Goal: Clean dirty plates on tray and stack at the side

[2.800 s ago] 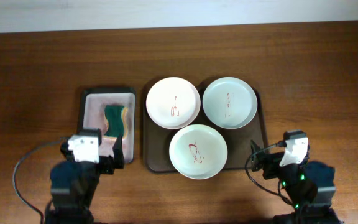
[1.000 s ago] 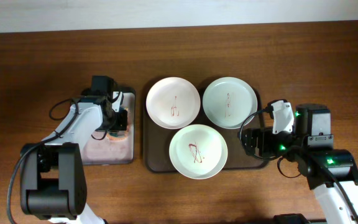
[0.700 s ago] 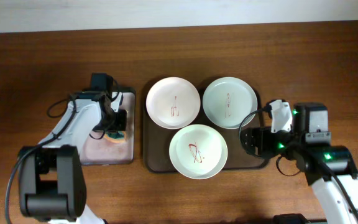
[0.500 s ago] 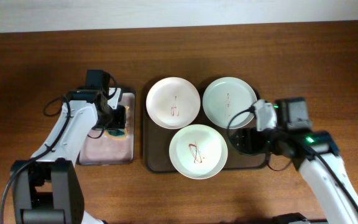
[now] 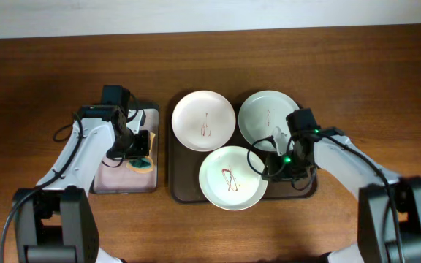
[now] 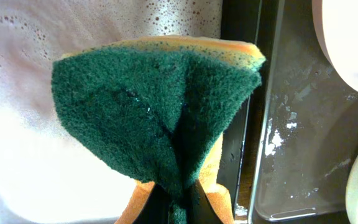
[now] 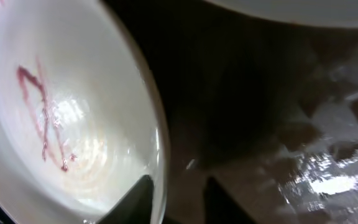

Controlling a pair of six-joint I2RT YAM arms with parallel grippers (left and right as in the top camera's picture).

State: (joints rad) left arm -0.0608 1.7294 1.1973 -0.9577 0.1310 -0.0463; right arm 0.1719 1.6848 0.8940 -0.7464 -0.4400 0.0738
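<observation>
Left gripper (image 6: 179, 208): pressed together, pinching the folded green-and-orange sponge (image 6: 148, 118) over the small sudsy tray (image 5: 119, 179). Whether the sponge touches the suds cannot be told.

Brown tray (image 5: 183, 181), at 3 o'clock of the small one, carries three streaked plates: 10 o'clock plate (image 5: 203, 120), 2 o'clock plate (image 5: 269, 119), 6 o'clock plate (image 5: 229, 177).

Right gripper (image 7: 178, 199): narrowly spread astride the 6 o'clock plate's rim at its 3 o'clock edge, outer finger clear of the rim.

Dark tray (image 5: 182, 177) carries three white plates (image 5: 203, 120) (reddish-brown streaks at centre); right gripper (image 5: 268, 162) at the near plate's (image 5: 232, 177) right rim.
</observation>
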